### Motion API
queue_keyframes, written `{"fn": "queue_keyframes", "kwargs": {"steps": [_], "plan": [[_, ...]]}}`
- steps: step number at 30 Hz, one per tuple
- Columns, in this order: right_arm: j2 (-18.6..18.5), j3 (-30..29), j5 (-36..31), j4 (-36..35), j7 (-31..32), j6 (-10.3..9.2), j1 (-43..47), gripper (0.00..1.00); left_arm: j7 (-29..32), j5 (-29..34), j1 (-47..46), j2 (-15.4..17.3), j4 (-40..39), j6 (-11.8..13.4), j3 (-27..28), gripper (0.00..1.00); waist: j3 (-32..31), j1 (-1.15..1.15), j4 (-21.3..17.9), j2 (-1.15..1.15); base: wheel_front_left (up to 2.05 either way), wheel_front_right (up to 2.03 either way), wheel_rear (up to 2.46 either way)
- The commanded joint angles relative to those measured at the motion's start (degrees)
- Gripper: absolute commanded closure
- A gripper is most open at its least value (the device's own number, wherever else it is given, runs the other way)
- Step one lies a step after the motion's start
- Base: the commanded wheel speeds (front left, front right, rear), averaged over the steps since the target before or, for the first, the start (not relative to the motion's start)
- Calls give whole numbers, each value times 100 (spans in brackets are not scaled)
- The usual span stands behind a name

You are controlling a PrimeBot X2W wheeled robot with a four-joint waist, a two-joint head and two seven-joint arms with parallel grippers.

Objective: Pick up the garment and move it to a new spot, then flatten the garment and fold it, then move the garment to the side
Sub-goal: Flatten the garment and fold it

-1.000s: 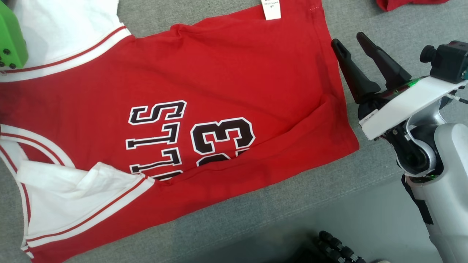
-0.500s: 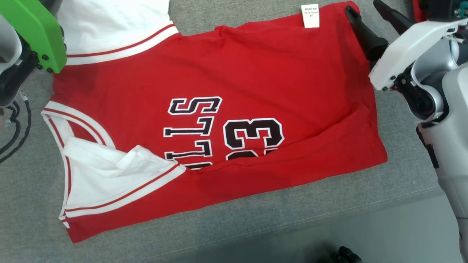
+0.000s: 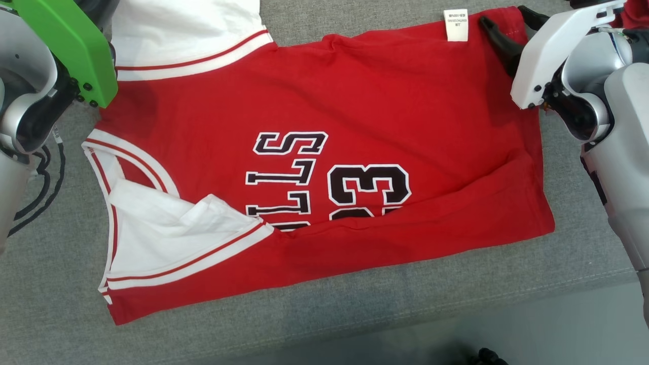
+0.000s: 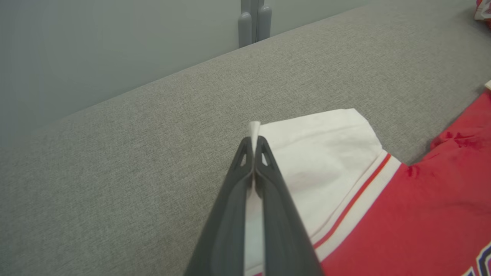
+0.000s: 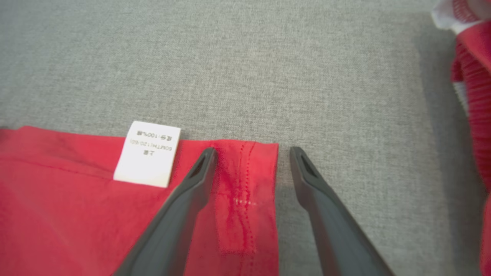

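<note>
The garment (image 3: 355, 126) is a red jersey with white sleeves and black lettering, lying spread on the grey padded surface. In the left wrist view my left gripper (image 4: 253, 140) is shut on the edge of its white sleeve (image 4: 326, 161), and a bit of white cloth pokes out past the tips. My right gripper (image 5: 253, 151) is open, its fingers straddling the stitched red hem corner (image 5: 245, 180) just right of the white label (image 5: 147, 153). From the head, the right gripper (image 3: 507, 17) sits at the garment's far right corner, near the label (image 3: 456, 24).
Another red and white cloth (image 5: 472, 57) lies close to the right of my right gripper. The surface's front edge (image 3: 557, 289) drops to a grey floor. A black cable (image 3: 45, 187) loops at the left. A grey post (image 4: 253, 21) stands beyond the surface.
The head camera has shifted. My right gripper has gone from beside the garment's right edge forward to its far right corner, still open. The left gripper stays shut on the white sleeve.
</note>
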Motion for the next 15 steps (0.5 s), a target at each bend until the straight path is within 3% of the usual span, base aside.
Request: {"fn": "queue_keyframes", "kwargs": {"steps": [1, 2, 4, 6, 15], "plan": [[-34, 75, 12, 58, 26, 0, -66, 51, -51, -35, -52, 41, 21, -12, -7, 100, 2, 0, 1, 0, 0, 0, 0], [-34, 75, 12, 58, 26, 0, -66, 51, -51, -35, -52, 41, 21, -12, -7, 100, 2, 0, 1, 0, 0, 0, 0], [-65, 163, -4, 79, -19, 0, -108, 65, -93, -72, -62, 54, 13, -12, -13, 100, -11, 0, 7, 0, 0, 0, 0], [-110, 250, 0, 119, -38, 0, -148, 100, -110, -111, -53, 68, -5, -12, -24, 100, -32, 0, 21, 0, 0, 0, 0], [-183, 433, 214, 148, -643, 0, -88, 100, -492, -377, 335, 294, -405, -12, -77, 100, -281, 0, 121, 0, 0, 0, 0]]}}
